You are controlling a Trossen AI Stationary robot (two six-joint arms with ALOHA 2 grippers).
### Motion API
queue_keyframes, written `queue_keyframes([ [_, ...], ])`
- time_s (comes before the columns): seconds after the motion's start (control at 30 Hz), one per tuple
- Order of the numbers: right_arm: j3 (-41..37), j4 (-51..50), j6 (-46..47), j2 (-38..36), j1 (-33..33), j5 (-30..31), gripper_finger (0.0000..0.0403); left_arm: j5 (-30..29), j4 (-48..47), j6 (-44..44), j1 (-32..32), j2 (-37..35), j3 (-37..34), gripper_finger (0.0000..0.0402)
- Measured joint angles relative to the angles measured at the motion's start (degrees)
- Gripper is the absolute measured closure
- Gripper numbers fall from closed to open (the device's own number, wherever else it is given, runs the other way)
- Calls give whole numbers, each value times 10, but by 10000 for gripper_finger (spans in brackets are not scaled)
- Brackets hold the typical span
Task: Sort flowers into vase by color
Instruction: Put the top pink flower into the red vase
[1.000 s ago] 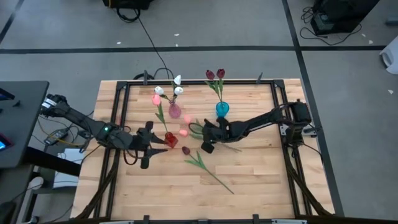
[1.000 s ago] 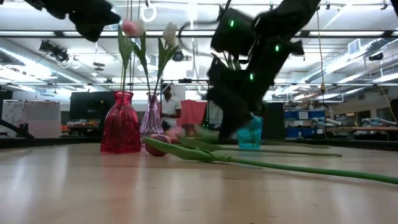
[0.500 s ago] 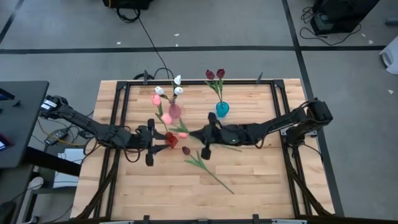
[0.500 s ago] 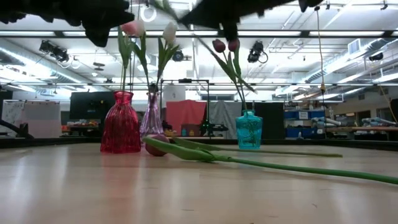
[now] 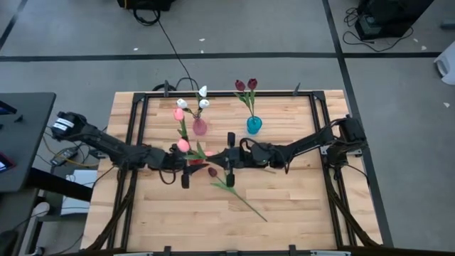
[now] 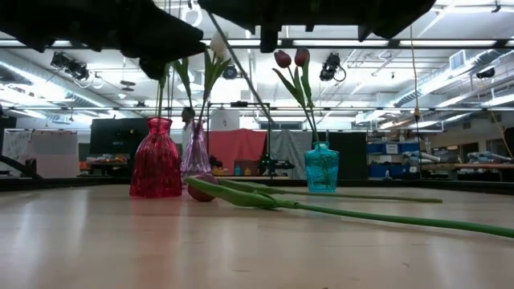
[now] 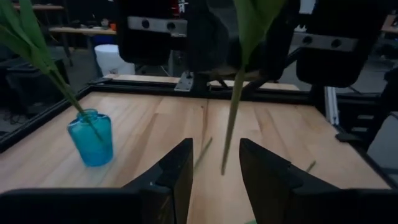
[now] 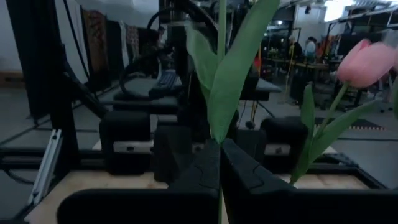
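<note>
The right gripper (image 5: 226,161) is positioned above the middle of the worktop (image 5: 298,206), facing the left gripper (image 5: 186,162), and its fingers (image 8: 205,168) are pressed together on the green stem of a pink tulip (image 5: 183,145). In the left wrist view this stem (image 7: 231,121) hangs down from the right gripper, with its free end just ahead of the gap between the left fingers (image 7: 177,171). The left fingers are spread apart and hold nothing. The pink head of the held tulip lies above the red vase (image 6: 156,158), which stands on the worktop below the two grippers. The pink vase (image 5: 200,127) stands just behind the red vase and holds only white tulips (image 5: 202,97). The blue vase (image 5: 254,125) stands to the right of the pink vase and holds two maroon tulips (image 5: 246,84). One maroon tulip (image 5: 212,172) lies flat on the worktop in front of the grippers, with its stem running toward the front edge of the worktop.
</note>
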Motion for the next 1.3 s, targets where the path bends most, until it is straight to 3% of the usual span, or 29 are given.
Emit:
queue_keyframes([
  [0.2, 0, 17, -6, -1, -3, 0, 392, 65, -4, -6, 29, 19, 32, 276],
  [0.5, 1, 15, -11, -1, -3, 0, 392, 76, -96, 22, 45, 28, 92, 296],
  [0.63, 1, 13, -11, -1, -3, 3, 392, 76, -108, 32, 44, 28, 98, 326],
  [0.73, 1, 6, -8, -1, -3, 6, 390, 76, -120, 38, 44, 27, 98, 374],
  [0.8, 1, 2, 1, -1, -3, 7, 385, 76, -123, 38, 44, 27, 98, 391],
  [1.07, 1, -29, 26, -2, -6, 26, 329, 73, -136, 40, 44, 18, 98, 394],
  [1.3, 1, -218, 59, -69, -3, 26, 293, 67, -265, 33, 44, -92, 98, 396],
])
